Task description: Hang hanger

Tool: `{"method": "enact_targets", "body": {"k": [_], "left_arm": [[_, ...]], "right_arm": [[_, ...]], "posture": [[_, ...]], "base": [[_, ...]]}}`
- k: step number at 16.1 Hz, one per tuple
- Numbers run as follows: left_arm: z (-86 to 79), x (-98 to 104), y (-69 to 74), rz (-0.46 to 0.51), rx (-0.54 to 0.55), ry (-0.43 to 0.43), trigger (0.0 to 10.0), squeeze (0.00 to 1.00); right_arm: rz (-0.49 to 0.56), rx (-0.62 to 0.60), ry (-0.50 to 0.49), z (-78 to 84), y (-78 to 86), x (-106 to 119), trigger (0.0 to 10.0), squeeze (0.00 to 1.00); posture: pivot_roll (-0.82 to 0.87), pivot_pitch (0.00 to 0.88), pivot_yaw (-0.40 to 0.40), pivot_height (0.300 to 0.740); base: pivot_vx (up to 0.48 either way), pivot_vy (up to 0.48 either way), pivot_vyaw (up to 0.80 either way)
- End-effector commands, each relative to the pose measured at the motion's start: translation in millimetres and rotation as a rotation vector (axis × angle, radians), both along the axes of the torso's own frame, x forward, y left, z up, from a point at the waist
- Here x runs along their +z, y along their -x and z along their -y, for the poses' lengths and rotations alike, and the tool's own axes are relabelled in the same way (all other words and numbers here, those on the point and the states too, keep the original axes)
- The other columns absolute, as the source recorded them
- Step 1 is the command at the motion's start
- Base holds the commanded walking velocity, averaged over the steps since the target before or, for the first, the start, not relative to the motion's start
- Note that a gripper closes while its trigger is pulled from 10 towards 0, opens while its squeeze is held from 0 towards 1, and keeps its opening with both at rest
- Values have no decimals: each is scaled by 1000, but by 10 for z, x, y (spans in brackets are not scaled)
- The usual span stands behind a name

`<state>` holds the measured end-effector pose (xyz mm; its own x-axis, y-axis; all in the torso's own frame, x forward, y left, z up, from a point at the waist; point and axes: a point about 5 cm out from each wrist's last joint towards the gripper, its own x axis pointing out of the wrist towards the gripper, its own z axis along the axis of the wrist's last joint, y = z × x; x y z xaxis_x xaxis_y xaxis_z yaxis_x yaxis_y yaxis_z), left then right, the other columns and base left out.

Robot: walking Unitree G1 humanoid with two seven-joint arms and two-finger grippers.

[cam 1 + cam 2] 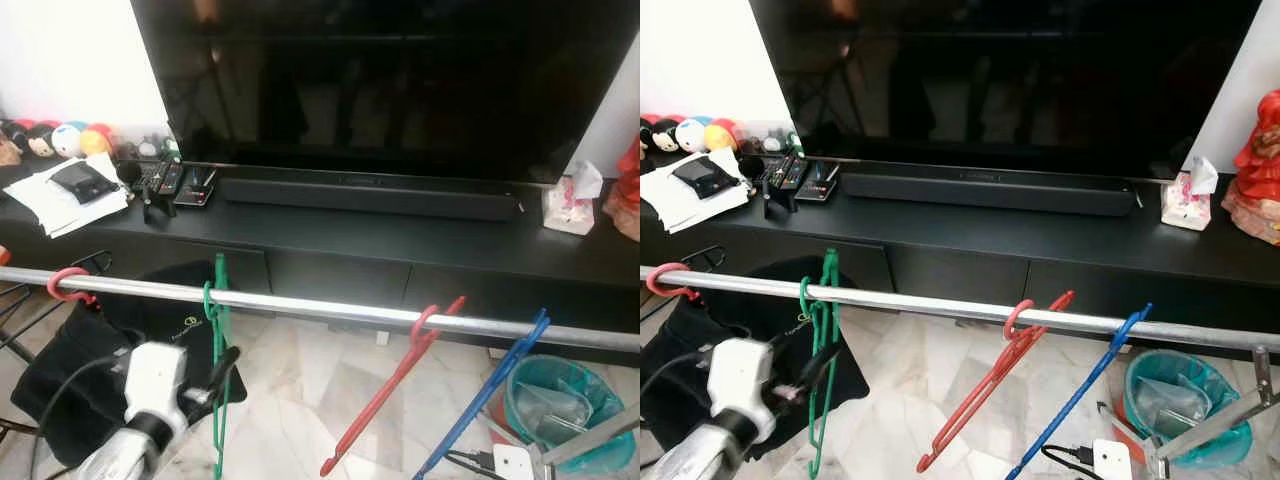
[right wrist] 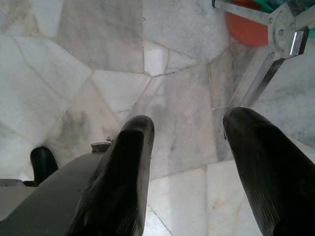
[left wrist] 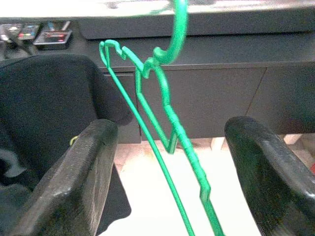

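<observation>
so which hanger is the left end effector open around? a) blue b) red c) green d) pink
c: the left end effector has its two black fingers spread on either side of the green hanger, whose hook is over the metal rail.

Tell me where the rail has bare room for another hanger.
The metal rail is bare between the green hanger and the red hanger, and between the pink hook and the green one. Red and blue hanger crowd the right.
</observation>
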<state>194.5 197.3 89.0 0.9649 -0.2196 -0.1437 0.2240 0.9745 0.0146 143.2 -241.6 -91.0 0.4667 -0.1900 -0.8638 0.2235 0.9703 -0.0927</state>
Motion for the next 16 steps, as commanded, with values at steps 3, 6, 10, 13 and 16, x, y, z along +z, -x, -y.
{"method": "enact_targets", "body": {"k": [3,6,10,13,16], "left_arm": [[-198,22,142,-9,126,46,10000,1000],[-379,-303,276,-146,239,-16,10000,1000],[-253,-890,127,-369,174,-113,10000,0],[-109,-1258,-56,-486,107,-243,10000,0],[-109,-1430,-105,-589,175,-232,10000,0]], "right_arm": [[-5,-27,-5,-3,23,-10,10000,0],[-3,-49,-5,-5,24,-12,10000,0],[0,-57,-8,-16,17,-12,10000,0],[2,-63,-9,-18,14,-12,10000,0],[4,-65,-11,-25,14,-13,10000,0]], "posture": [[65,0,20,740],[67,0,21,740],[61,0,19,740],[64,0,13,740],[38,0,20,740]], "base": [[0,0,0],[0,0,0],[0,0,0],[0,0,0],[0,0,0]]}}
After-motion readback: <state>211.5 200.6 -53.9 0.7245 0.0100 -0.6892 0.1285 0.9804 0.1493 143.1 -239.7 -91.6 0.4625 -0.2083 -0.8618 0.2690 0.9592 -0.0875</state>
